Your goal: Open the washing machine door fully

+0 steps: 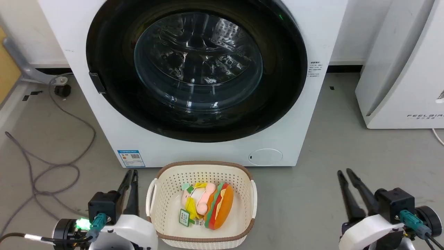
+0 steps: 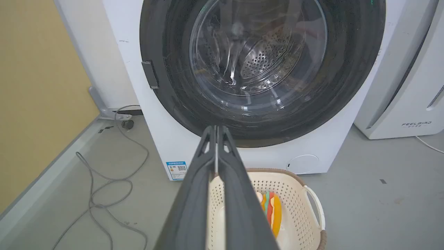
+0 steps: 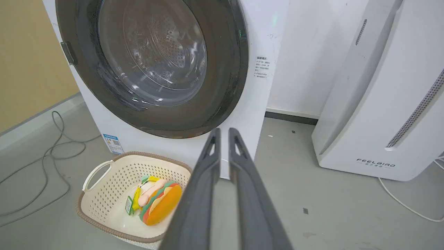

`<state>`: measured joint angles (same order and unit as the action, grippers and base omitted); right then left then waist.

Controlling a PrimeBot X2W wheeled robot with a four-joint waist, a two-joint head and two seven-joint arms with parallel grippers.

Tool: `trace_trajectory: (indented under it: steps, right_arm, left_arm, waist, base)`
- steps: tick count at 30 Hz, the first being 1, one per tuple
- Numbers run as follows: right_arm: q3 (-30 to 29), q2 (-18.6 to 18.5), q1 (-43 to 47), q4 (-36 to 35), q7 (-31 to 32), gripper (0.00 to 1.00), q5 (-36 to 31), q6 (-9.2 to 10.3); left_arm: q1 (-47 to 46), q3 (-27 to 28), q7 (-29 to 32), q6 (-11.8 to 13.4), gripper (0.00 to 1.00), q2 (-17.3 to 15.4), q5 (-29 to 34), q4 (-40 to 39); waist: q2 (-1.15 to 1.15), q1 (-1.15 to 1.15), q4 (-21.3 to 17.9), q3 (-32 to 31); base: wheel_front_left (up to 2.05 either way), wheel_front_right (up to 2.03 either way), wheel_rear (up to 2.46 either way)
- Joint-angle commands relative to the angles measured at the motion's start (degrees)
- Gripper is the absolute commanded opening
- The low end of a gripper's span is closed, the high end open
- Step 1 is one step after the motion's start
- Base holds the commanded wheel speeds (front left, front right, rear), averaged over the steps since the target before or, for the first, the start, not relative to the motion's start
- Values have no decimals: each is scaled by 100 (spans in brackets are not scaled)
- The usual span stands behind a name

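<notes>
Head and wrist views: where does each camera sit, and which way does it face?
Head view: high, looking down at the washing machine door; left gripper and right gripper at bottom corners.
Left wrist view: low, facing the door over the basket, along the left gripper.
Right wrist view: low, facing the door obliquely from the right, along the right gripper.
All share door and basket.

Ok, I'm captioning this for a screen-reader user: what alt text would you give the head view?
A white washing machine stands ahead, its round black door with a glass centre closed. On the grey floor before it sits a cream basket holding a toy hot dog and another plush toy, with the left gripper and right gripper on either side, holding nothing.
</notes>
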<state>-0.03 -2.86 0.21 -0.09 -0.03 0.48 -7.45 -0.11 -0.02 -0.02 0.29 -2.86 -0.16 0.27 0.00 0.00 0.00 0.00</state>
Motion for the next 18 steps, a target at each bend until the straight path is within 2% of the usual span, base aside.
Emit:
trace_trajectory:
  steps: [1,10,11,12,18]
  right_arm:
    - [-1,0,0,1,-3,100,2,0]
    - [-3,0,-1,83,-108,100,73,0]
    - [-4,0,-1,94,-120,23,86,0]
    - [-1,0,0,105,-132,0,97,0]
    - [5,0,-4,171,-205,0,251,0]
  left_arm:
    - [-1,-3,-3,1,100,0,0,2]
    - [-47,-69,-111,-3,100,0,-68,109]
    - [-51,-77,-123,-3,100,0,-73,117]
    - [-54,-84,-135,-4,100,0,-81,125]
    - [-65,-120,-207,-14,100,0,-176,148]
  waist:
    - [0,0,0,0]
    - [0,0,2,-1]
    - [0,0,2,-2]
    - [0,0,3,-2]
    - [0,0,5,-3]
  base:
    - [0,0,0]
    - [0,0,0]
    - [0,0,0]
    - [0,0,0]
    - [0,0,0]
